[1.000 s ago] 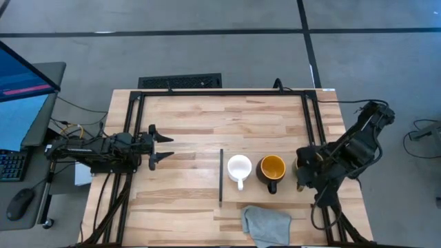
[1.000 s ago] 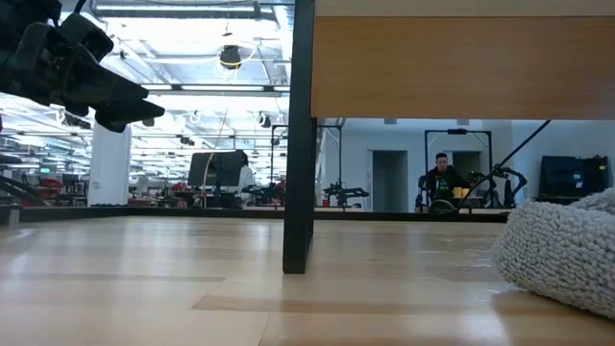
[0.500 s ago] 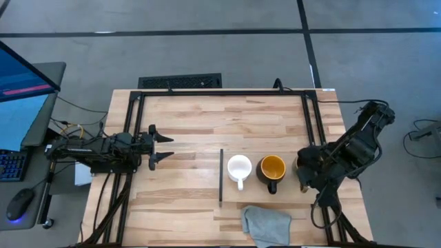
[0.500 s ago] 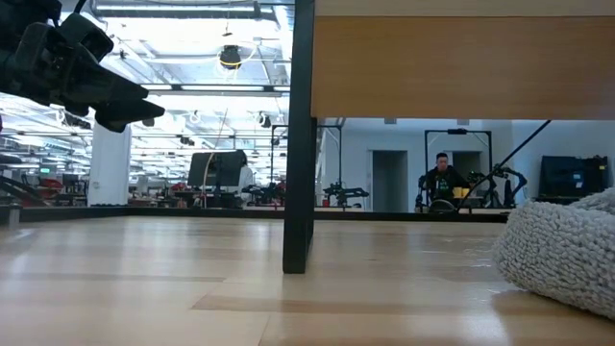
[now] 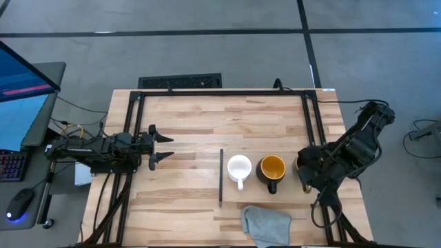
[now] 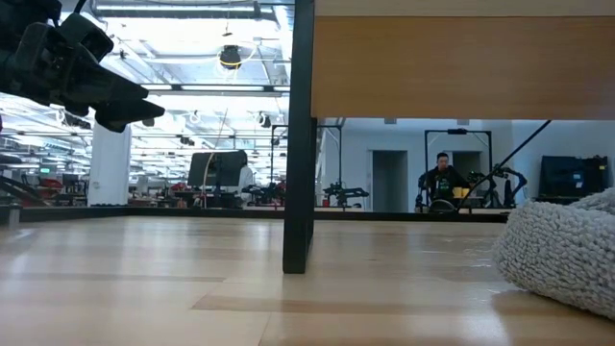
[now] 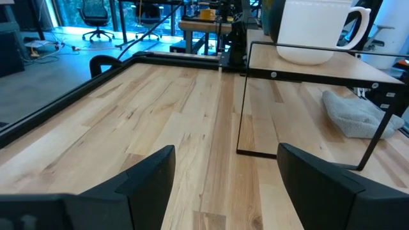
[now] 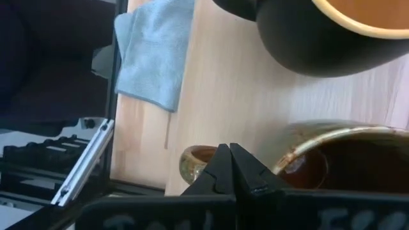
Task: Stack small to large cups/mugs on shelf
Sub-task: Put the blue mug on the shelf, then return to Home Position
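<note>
A light wooden table (image 5: 207, 117) with a black metal frame stands on a grey concrete floor (image 5: 207, 55) crossed by dark seam lines. To one side of the table, a desk holds a lit blue monitor (image 5: 21, 76), a keyboard (image 5: 10, 165) and a mouse (image 5: 21, 203). A black floor grille (image 5: 180, 81) lies just beyond the table's far edge. Seen level across the tabletop, a large open workshop stretches behind, bright with ceiling lights (image 6: 229, 58), a white column (image 6: 109, 163), metal frames and doorways. A person (image 6: 442, 178) sits far back in the room. Office chairs (image 7: 96, 9) stand near tall windows
</note>
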Motion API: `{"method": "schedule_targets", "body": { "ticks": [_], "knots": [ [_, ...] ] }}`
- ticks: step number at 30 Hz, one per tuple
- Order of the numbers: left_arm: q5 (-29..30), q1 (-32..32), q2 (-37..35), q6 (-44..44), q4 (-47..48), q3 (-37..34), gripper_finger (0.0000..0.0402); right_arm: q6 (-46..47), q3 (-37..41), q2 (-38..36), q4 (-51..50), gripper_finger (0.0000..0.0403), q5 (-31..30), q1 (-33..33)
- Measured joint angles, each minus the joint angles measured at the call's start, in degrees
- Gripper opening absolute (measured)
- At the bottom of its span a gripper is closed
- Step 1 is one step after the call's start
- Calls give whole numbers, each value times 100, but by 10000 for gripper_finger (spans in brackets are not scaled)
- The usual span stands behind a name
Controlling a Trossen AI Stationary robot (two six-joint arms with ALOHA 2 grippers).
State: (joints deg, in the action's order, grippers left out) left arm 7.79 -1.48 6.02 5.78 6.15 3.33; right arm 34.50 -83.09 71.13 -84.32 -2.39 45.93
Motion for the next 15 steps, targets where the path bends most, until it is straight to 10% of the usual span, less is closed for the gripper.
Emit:
{"method": "schedule_targets", "body": {
  "ticks": [15],
  "knots": [
    [1, 0, 0, 2, 0, 0, 266, -763, -691, -37, 274, 1, -546, 20]
  ]
}}
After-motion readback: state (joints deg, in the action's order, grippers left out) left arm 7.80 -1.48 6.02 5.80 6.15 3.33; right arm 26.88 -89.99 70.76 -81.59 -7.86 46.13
